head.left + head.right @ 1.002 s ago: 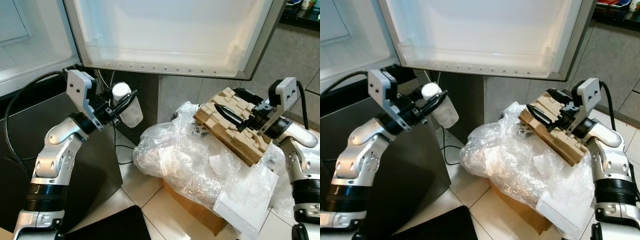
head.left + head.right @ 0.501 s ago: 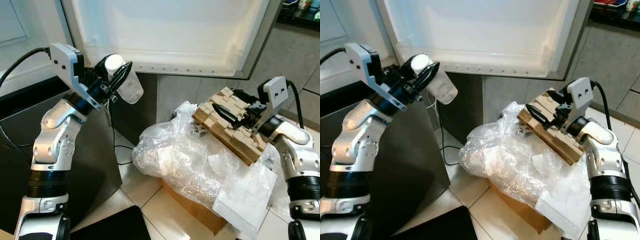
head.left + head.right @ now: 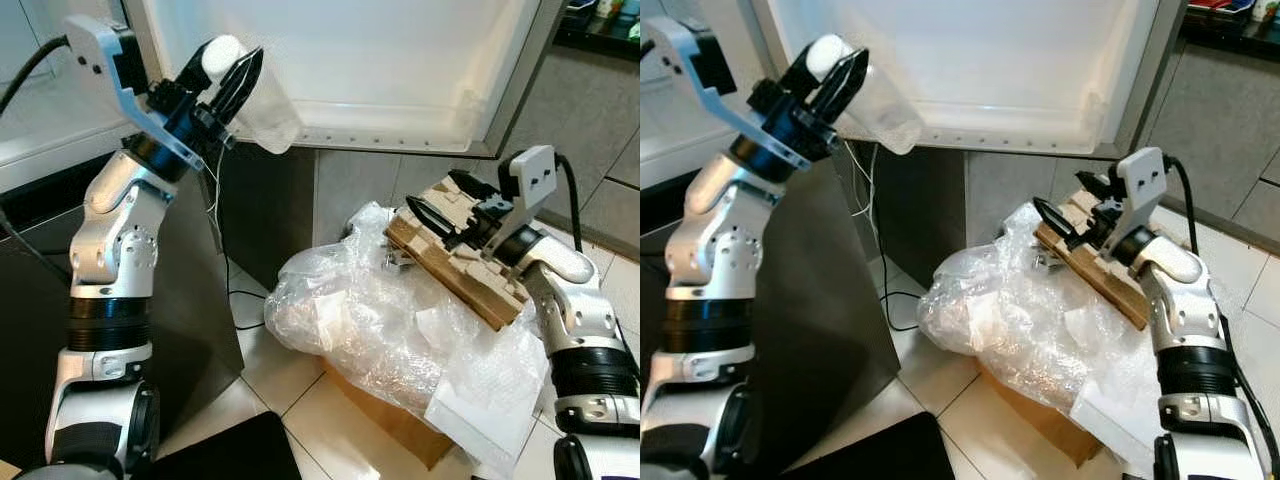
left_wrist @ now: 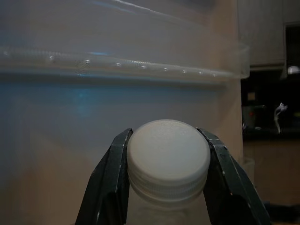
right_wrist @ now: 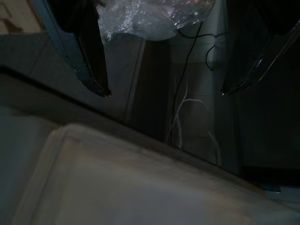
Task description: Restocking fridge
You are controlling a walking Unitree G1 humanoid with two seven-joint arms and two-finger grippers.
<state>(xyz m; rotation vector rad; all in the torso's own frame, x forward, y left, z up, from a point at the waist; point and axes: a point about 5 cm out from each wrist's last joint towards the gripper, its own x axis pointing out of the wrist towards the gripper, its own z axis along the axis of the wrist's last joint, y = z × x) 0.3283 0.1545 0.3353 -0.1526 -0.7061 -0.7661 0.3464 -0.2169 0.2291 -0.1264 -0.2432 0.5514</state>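
A heap of clear plastic wrap [image 3: 370,320] lay on the floor, a cardboard piece [image 3: 455,260] resting on top. Over the cardboard hovered the right gripper [image 3: 432,212], its fingers spread and holding nothing. Farther up, the left gripper [image 3: 232,82] pinched a white-capped bottle [image 3: 255,95] at its neck, just before the open fridge door's shelf [image 3: 380,112].
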